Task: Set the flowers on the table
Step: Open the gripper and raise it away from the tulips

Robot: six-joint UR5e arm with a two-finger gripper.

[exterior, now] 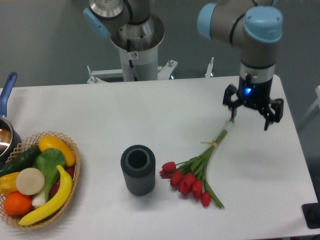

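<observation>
The flowers (pixel 192 173) lie flat on the white table (pixel 150 120), red buds bunched just right of the dark ribbed cup (pixel 137 169) and long green stems running up and to the right toward my gripper (pixel 251 112). My gripper hangs above the stem tips near the table's right edge with its two fingers (pixel 269 114) spread wide, gripping nothing, though from this angle I cannot tell whether one fingertip touches the end of a stem. At the far left, a wicker basket (pixel 75 165) holds colourful fruit and vegetables beside a blue-handled pot (pixel 6 127).
</observation>
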